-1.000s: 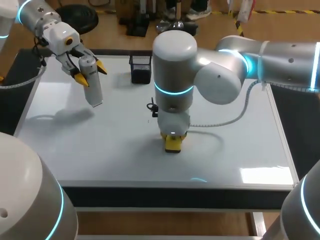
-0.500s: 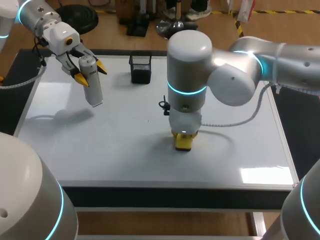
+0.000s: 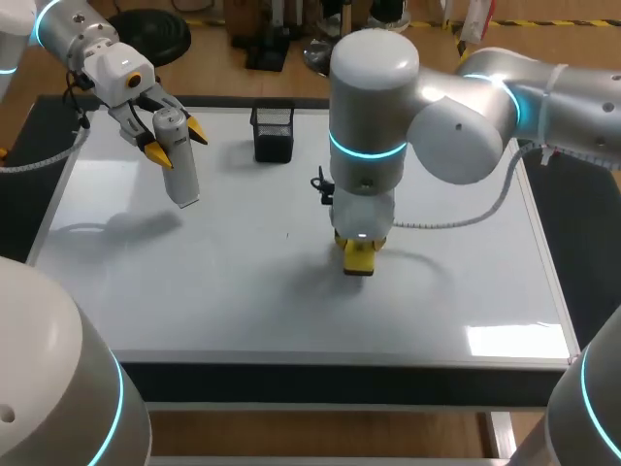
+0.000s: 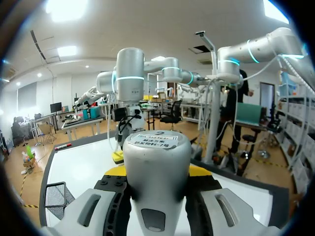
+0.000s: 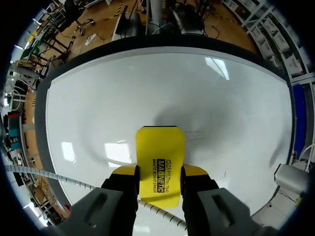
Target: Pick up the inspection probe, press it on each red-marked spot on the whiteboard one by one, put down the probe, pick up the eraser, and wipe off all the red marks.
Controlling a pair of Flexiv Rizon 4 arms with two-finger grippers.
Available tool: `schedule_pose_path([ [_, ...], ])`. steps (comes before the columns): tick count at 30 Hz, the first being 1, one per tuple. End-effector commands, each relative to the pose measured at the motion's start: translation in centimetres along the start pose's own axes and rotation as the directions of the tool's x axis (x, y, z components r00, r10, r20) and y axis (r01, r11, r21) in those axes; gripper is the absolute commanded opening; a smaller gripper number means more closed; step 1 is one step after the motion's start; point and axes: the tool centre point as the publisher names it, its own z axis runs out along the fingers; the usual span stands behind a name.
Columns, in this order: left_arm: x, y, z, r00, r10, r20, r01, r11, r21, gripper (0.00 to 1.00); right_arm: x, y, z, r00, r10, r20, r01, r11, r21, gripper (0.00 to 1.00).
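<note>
Presently, eraser: yellow block [image 3: 358, 259], flat face down a little above the whiteboard [image 3: 194, 291] near its middle, pinched from two sides by the right pincer [image 3: 357, 245].
Eraser handling: judged light, with a rigid shell and a soft wiping sole. A grip on the long sides, as held now, should keep the sole flat. Tilting it would wipe with one edge only.
Probe: white cylinder [image 3: 178, 160], clamped in the left pincer [image 3: 173, 138] over the board's far left corner, tip apparently clear of the surface.
Probe handling: looks stiff, smooth and possibly slippery; best held mid-barrel.
State of red marks: none discernible in any view.
Mesh holder: black [image 3: 274, 133], at the far edge, apart from both arms.
</note>
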Motion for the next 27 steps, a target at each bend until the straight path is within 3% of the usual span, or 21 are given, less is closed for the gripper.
schedule_pose_path([
  [1, 0.0, -0.1, -0.1, 1.0, 0.0, -0.004, 0.0, 1.0, 0.0, 0.0, 0.4, -0.3, -0.9, 1.0, 0.004, 0.013, -0.004, 1.0, 0.008, 0.0],
  [22, 0.0, -0.1, -0.1, 1.0, 0.0, -0.004, 0.0, 1.0, 0.0, 0.0, 0.5, -0.5, -1.2, 1.0, 0.025, 0.019, -0.025, 1.0, 0.016, 0.0],
  [27, 0.0, -0.1, -0.1, 1.0, 0.0, -0.004, 0.0, 1.0, 0.0, 0.0, 0.3, -1.9, -1.3, 0.999, 0.002, 0.032, -0.003, 1.0, 0.019, 0.0],
])
